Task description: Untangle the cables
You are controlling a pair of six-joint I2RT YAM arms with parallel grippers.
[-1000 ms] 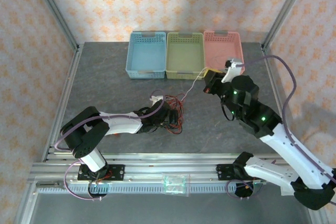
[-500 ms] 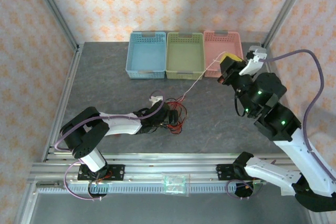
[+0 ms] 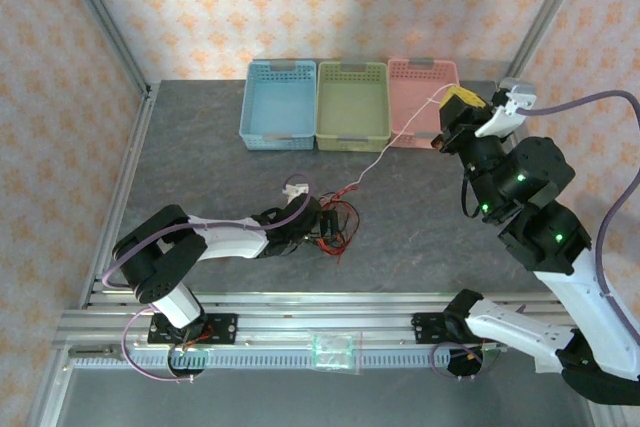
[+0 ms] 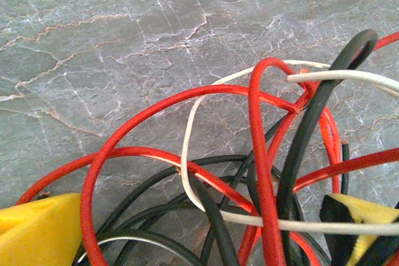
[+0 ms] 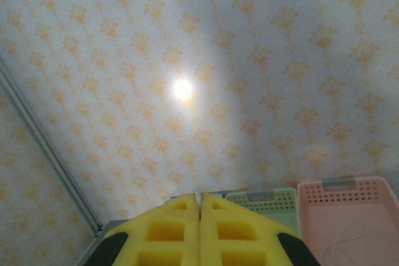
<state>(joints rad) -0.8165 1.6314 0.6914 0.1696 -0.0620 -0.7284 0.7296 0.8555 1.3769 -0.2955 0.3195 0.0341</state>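
Note:
The cables lie in a tangle of red (image 3: 341, 215) and black (image 4: 312, 129) loops on the grey table, right of centre of my low-lying left arm. My left gripper (image 3: 316, 228) rests in this tangle, open, its yellow fingertips (image 4: 38, 228) either side of crossing red (image 4: 259, 154), black and white (image 4: 187, 147) strands. A whitish cable (image 3: 380, 157) runs taut from the tangle up to my right gripper (image 3: 457, 105), raised beside the pink basket. That gripper (image 5: 199, 207) is shut on the cable's end (image 5: 197, 195).
Three baskets stand in a row at the back: blue (image 3: 246, 117), green (image 3: 350, 139) and pink (image 3: 425, 71). A thin whitish loop (image 5: 346, 238) shows over the pink basket (image 5: 346, 186). Metal frame posts (image 3: 100, 17) bound the table's corners.
My right gripper has swung right and toward the back, rising with the whitish cable and drawing it straighter. The tangle shifted slightly; the left arm barely moved.

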